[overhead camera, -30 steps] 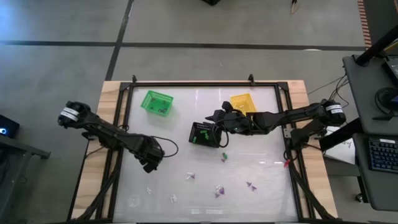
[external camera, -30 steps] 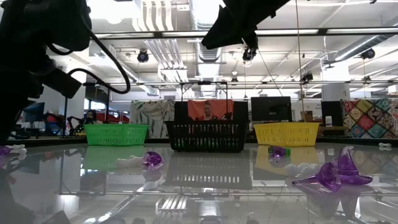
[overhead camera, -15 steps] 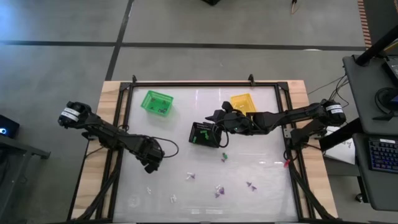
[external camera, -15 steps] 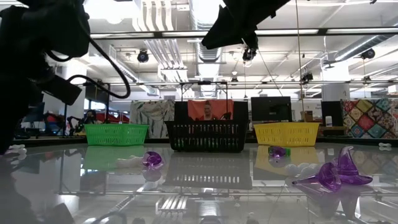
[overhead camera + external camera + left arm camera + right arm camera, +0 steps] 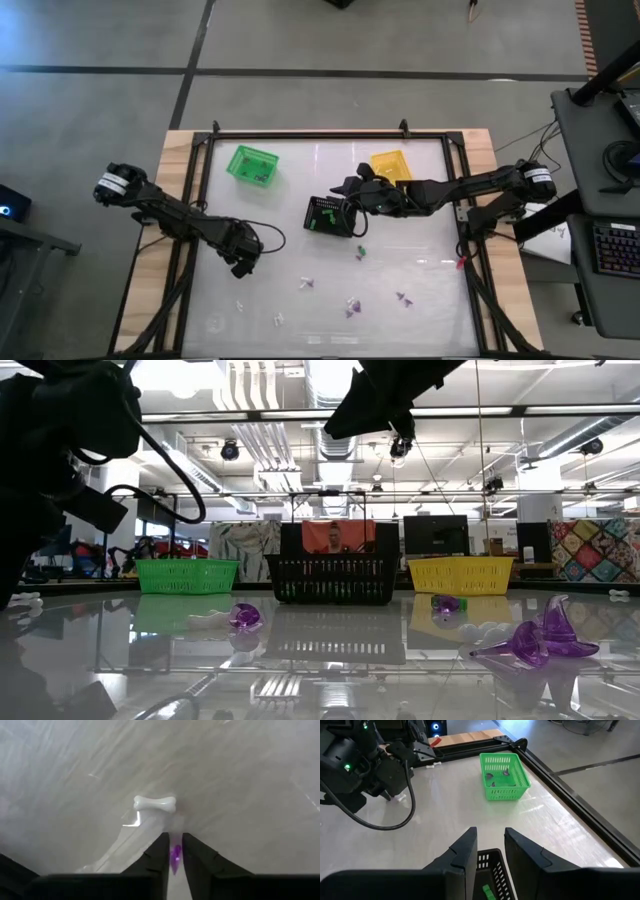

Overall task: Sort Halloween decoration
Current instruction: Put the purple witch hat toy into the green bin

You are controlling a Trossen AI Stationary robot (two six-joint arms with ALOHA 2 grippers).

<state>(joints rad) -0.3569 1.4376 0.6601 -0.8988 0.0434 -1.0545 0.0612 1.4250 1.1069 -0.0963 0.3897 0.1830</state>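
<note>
The left gripper (image 5: pixel 242 268) hangs low over the pale shiny table (image 5: pixel 420 250), on its left side. Its two dark fingers (image 5: pixel 161 854) are pinched on a tiny purple plastic trinket (image 5: pixel 175 857). Just past the fingertips, a small white plastic bone (image 5: pixel 154 803) lies flat on the table.

The right gripper (image 5: pixel 349 188) is above the black wire basket (image 5: pixel 329 215) near the middle of the table. Its fingers (image 5: pixel 465 852) are spread apart and hold nothing. Little green pieces (image 5: pixel 326 214) lie inside the black basket.

The green plastic basket (image 5: pixel 252 165) sits near the far edge of the table, and the yellow plastic basket (image 5: pixel 390 164) sits farther right along that edge.

More tiny purple and white trinkets (image 5: pixel 351 305) lie scattered on the near part of the table. One green trinket (image 5: pixel 361 250) lies together with a purple one, just on the near side of the black basket.
</note>
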